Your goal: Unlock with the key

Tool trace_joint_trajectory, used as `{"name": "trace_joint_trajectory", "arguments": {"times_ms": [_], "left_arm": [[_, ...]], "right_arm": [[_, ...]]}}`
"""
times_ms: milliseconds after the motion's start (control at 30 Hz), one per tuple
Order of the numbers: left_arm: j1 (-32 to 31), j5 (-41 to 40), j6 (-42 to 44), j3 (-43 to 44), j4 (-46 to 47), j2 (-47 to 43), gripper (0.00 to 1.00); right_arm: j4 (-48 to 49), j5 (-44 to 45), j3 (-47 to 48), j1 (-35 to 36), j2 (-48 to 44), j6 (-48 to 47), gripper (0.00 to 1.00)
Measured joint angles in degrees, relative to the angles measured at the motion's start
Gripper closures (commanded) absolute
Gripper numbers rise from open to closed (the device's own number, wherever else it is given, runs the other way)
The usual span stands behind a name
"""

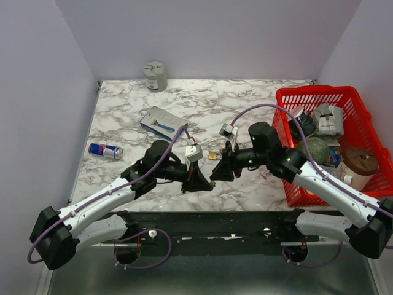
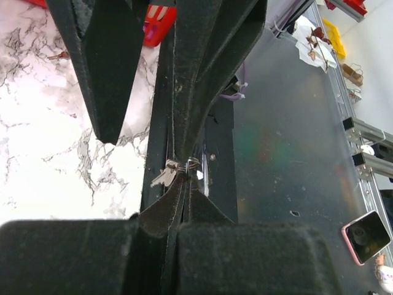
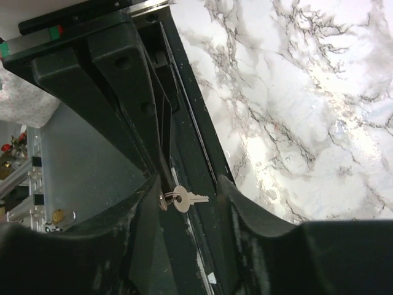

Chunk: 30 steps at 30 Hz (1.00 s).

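Observation:
My left gripper (image 1: 206, 184) (image 2: 183, 171) is shut on a key ring, and a silver key (image 2: 163, 177) (image 3: 188, 199) hangs from its tips high over the marble table top. My right gripper (image 1: 216, 174) (image 3: 187, 184) is open, tip to tip with the left one, its fingers (image 2: 101, 67) on either side of the key without touching it. A small brass padlock (image 1: 213, 155) lies on the marble just beyond both grippers.
A red basket (image 1: 319, 93) holding several items stands at the right, close to the right arm. A blue can (image 1: 105, 150), a flat razor pack (image 1: 161, 123) and a grey tin (image 1: 155, 75) lie on the left and far side. The black base rail (image 1: 202, 222) runs along the near edge.

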Motion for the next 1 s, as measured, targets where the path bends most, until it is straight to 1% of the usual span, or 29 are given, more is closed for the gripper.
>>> {"name": "trace_joint_trajectory", "arguments": {"times_ms": [133, 233, 467, 733, 833, 867, 933, 967, 1000], "left_arm": [[0.0, -0.1, 0.3, 0.0, -0.9, 0.1, 1.00], [0.0, -0.8, 0.8, 0.0, -2.2, 0.1, 1.00], [0.0, -2.6, 1.6, 0.0, -3.3, 0.1, 1.00], [0.0, -2.8, 1.8, 0.0, -3.5, 0.1, 1.00], [0.0, -2.9, 1.9, 0.0, -3.5, 0.1, 1.00], [0.0, -2.9, 1.9, 0.0, -3.5, 0.1, 1.00], [0.0, -3.0, 1.9, 0.0, -3.5, 0.1, 1.00], [0.0, -3.1, 1.9, 0.0, -3.6, 0.1, 1.00], [0.0, -3.3, 1.9, 0.0, -3.8, 0.1, 1.00]], "right_arm": [[0.1, -0.8, 0.1, 0.9, 0.6, -0.2, 0.61], [0.1, -1.6, 0.1, 1.4, 0.8, -0.2, 0.63], [0.1, -2.5, 0.1, 1.5, 0.8, -0.2, 0.64], [0.1, -2.4, -0.6, 1.9, 1.8, -0.2, 0.66], [0.1, -2.4, -0.7, 2.0, 2.4, -0.2, 0.74], [0.1, -2.4, -0.7, 2.1, 2.4, -0.2, 0.81], [0.1, -2.5, -0.7, 2.1, 2.4, -0.2, 0.88], [0.2, -2.4, -0.7, 2.2, 2.4, -0.2, 0.94], [0.3, -2.4, -0.8, 2.2, 2.4, -0.2, 0.97]]}}
